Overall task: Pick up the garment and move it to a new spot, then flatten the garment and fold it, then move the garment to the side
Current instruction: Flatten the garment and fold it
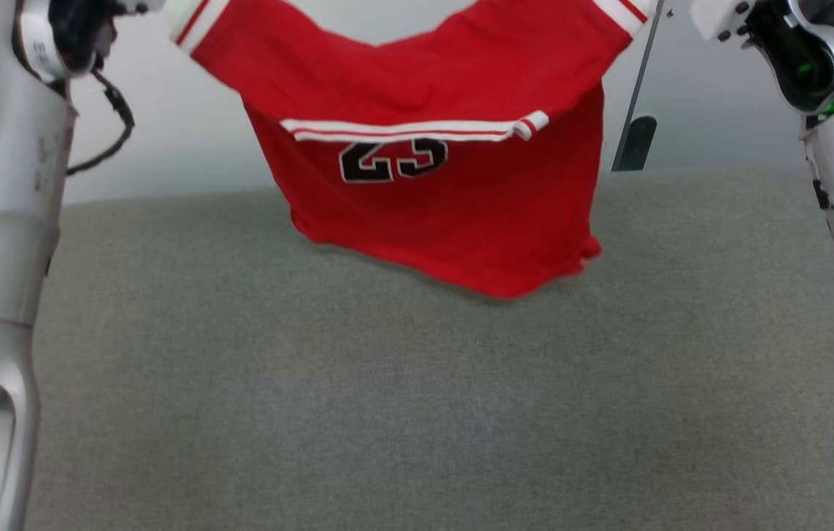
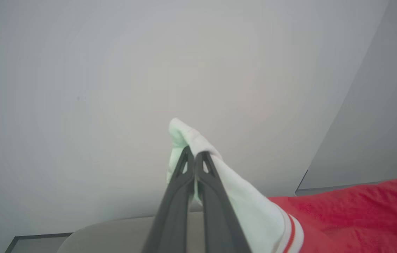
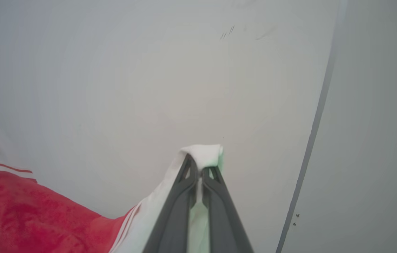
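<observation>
Holding the garment (image 1: 446,214) aloft over the far grey surface (image 1: 387,383), our left pincer (image 2: 194,153) and right pincer (image 3: 198,165) each clamped on a white sleeve (image 2: 251,207), we should lower both evenly, keeping it taut so it lands flat.

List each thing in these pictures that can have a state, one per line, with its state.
garment: lifted, hanging spread between the two grippers, partly folded over itself.
left gripper: shut on the garment.
right gripper: shut on the garment.
</observation>
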`<state>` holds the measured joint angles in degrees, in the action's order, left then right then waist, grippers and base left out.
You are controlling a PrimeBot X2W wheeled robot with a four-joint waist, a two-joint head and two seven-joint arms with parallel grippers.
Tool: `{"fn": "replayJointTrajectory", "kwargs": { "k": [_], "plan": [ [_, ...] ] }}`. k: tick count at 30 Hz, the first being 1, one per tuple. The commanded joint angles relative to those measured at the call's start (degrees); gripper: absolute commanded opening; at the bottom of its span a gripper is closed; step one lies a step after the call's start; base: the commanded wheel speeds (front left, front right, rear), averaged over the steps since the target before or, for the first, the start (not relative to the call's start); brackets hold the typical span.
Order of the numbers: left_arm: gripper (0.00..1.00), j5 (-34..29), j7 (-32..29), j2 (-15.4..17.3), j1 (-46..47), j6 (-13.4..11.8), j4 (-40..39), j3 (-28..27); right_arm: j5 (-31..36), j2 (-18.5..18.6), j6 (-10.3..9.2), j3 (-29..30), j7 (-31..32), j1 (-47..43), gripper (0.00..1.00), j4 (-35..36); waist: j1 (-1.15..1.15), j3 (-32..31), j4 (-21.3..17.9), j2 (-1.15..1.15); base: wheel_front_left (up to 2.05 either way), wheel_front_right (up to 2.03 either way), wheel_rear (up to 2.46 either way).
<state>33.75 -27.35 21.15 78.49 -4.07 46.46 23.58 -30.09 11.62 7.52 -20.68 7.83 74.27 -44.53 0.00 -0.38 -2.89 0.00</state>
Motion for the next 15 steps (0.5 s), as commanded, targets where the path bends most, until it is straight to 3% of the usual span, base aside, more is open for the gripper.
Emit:
{"fn": "replayJointTrajectory", "kwargs": {
  "k": [1, 12, 15],
  "plan": [
    [0.00, 0.08, 1.12, -0.22, 0.82, 0.28, 0.73, -0.47, 0.39, -0.20, -0.06, -0.56, -0.76, 0.98, 0.00, -0.77, 0.00, 1.24, 0.04, 0.00, 0.00, 0.00, 0.00],
    [0.00, -1.45, 17.94, -3.28, 13.26, 4.33, 5.91, -1.05, 3.59, 1.94, -0.06, -4.48, -14.49, 13.31, 0.00, -7.92, 0.00, 17.62, -0.61, 0.00, 0.00, 0.00, 0.00],
    [0.00, -1.73, 22.84, -3.98, 18.00, 4.30, 7.59, -1.55, 5.65, 2.66, -0.06, -4.16, -19.17, 17.10, 0.00, -10.93, 0.00, 22.55, -0.54, 0.00, 0.00, 0.00, 0.00]
  ]
}}
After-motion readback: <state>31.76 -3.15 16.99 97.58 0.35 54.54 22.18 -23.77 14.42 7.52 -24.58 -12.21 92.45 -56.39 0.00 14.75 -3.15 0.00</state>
